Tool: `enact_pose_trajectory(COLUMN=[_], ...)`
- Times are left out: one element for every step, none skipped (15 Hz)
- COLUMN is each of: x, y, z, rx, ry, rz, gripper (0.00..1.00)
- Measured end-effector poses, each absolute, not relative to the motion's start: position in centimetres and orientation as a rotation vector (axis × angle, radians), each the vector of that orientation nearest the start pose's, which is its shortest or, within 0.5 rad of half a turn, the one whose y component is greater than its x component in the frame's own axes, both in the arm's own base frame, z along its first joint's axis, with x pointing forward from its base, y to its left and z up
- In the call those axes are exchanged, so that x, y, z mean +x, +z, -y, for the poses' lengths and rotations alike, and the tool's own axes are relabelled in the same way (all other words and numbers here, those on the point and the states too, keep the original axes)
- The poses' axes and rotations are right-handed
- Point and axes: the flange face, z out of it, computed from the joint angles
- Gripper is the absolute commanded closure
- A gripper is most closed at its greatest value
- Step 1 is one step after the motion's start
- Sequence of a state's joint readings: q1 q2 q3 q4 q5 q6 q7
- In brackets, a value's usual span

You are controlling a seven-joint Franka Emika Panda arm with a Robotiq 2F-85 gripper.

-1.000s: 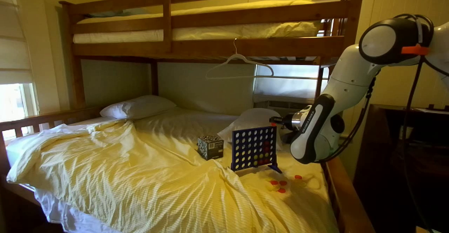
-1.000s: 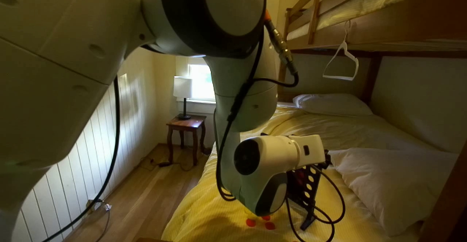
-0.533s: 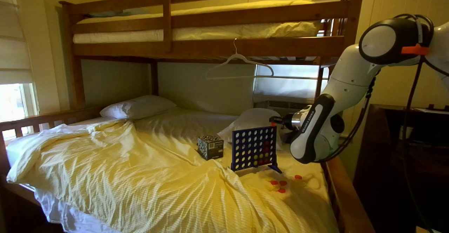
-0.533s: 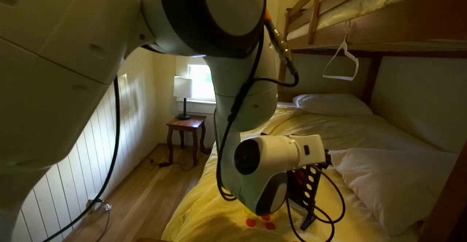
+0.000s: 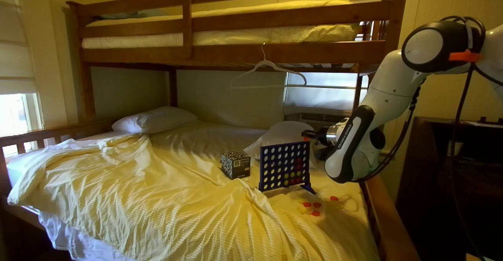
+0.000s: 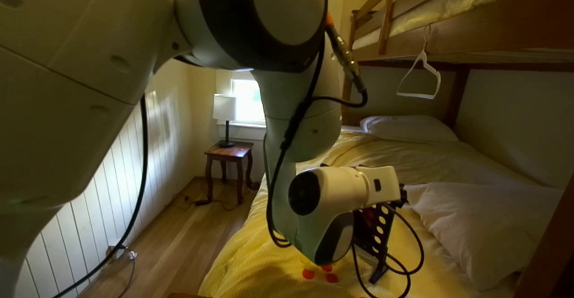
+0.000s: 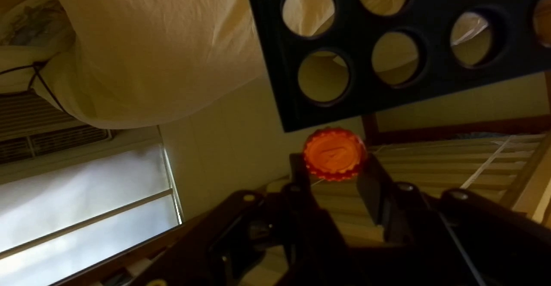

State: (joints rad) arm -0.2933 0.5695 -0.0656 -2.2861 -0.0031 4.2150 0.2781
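Note:
My gripper (image 7: 334, 162) is shut on a red disc (image 7: 333, 154), which sits between the fingertips with its face to the wrist camera. In an exterior view the gripper (image 5: 309, 136) is just above the top right corner of a dark blue upright game board (image 5: 275, 157) with round holes. In the wrist view the disc appears close beside a corner of the board (image 7: 353, 32); whether they touch cannot be told. The board holds several red and yellow discs in its columns on the gripper side. In an exterior view the wrist hides the gripper and part of the board (image 6: 376, 239).
Loose red discs (image 5: 317, 205) and yellow discs lie on the bed in front of the board. A patterned box (image 5: 235, 165) stands beside it. A pillow (image 5: 281, 133) lies behind. A white hanger (image 5: 265, 63) hangs from the upper bunk rail (image 5: 322, 51).

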Motion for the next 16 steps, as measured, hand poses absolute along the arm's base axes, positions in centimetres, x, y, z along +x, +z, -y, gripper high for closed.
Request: enact_pose_trajectory(x=[51.67, 51.66, 51.65, 51.65, 51.65, 51.65, 51.64, 51.64, 51.64, 51.66, 51.69, 51.72, 51.75, 51.8, 51.83, 51.85], y=[27.27, 27.16, 27.06, 27.02, 27.02, 27.02, 27.02, 27.02, 27.02, 27.05, 27.06, 27.03, 27.0, 26.95, 26.89, 26.8], z=[18.96, 18.96, 18.95, 18.96, 18.97, 18.98, 19.0, 19.01, 19.02, 19.04, 19.05, 19.07, 19.09, 19.12, 19.16, 19.19], rx=[-2.391, -2.393, -2.395, -2.395, -2.395, -2.395, -2.395, -2.395, -2.395, -2.394, -2.394, -2.394, -2.394, -2.394, -2.394, -2.395], ry=[-2.016, -2.014, -2.012, -2.011, -2.011, -2.011, -2.011, -2.011, -2.012, -2.013, -2.014, -2.014, -2.014, -2.014, -2.014, -2.013], rz=[-0.732, -0.733, -0.733, -0.733, -0.734, -0.734, -0.734, -0.735, -0.735, -0.735, -0.735, -0.735, -0.735, -0.733, -0.733, -0.733], gripper=[0.91, 0.91, 0.91, 0.91, 0.91, 0.91, 0.91, 0.91, 0.91, 0.91, 0.91, 0.91, 0.91, 0.91, 0.91, 0.91])
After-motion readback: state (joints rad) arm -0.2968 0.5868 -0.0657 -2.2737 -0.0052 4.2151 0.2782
